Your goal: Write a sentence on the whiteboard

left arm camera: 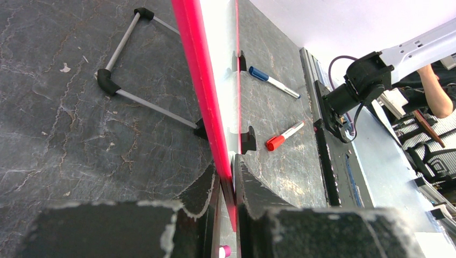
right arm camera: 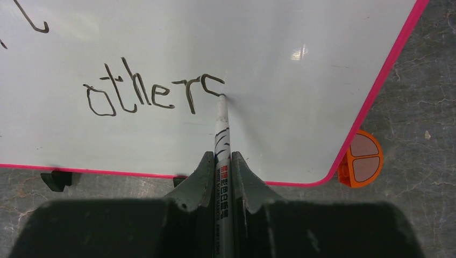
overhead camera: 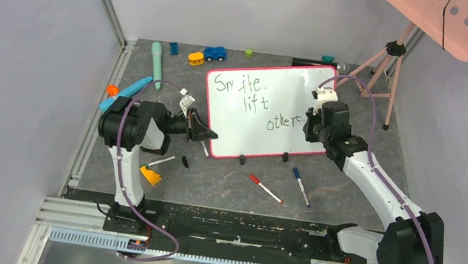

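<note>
Left gripper (overhead camera: 206, 134), from above: closed on the nearest edge of the glossy white, pink-framed whiteboard (overhead camera: 252, 131) standing ahead of it. Its wrist view: thin stiff frame pinched (judged light, slick; hold the rim). Right wrist view: right gripper (right arm camera: 221, 161) clamped on slim white marker (right arm camera: 221, 121), tip at the black handwritten sentence (right arm camera: 140, 95).

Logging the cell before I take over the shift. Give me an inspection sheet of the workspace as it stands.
Surface: dark stone-look mat, scuffed.
Job's things: whiteboard standing on its feet; sentence in three staggered lines.
Clutter: red marker and blue marker in front of the board; toy car behind.
Pincers: left pincer shut on the board's edge; right pincer shut on pen, tip touching the board.
Cables: purple cable looped along each arm.
Surroundings: tripod, pink panel, grey walls.
</note>
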`<state>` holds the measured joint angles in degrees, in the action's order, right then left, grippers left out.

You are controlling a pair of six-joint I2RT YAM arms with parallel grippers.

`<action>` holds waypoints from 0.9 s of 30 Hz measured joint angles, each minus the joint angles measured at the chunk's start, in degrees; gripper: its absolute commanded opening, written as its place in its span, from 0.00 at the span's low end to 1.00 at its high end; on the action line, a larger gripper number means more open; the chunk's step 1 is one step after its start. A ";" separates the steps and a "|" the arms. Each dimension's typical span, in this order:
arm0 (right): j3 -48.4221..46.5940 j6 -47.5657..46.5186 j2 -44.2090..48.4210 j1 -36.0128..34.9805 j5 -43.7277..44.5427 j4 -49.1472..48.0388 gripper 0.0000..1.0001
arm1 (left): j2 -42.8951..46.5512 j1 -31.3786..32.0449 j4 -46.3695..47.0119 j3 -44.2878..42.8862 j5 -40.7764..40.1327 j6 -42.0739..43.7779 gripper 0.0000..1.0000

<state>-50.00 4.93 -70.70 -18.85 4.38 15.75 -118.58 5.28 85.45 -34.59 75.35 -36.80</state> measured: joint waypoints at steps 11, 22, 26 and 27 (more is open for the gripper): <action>1.49 0.44 0.52 0.02 -2.05 -0.02 0.00 | 0.00 0.00 0.00 0.00 0.00 0.00 0.14; 1.49 0.94 2.58 0.02 -4.96 -0.46 0.00 | 0.00 0.00 0.00 0.00 -0.02 0.00 0.15; -0.07 0.92 3.08 0.02 -4.76 1.14 0.00 | 0.02 0.00 0.00 0.00 -0.02 0.00 0.16; -0.39 0.92 3.30 0.02 -4.52 1.46 0.00 | 0.02 0.00 0.00 0.00 -0.02 0.00 0.16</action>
<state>-50.39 5.85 -67.40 -18.83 -0.14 17.21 -118.56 5.28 85.45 -34.59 75.33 -36.80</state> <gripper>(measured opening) 0.119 0.157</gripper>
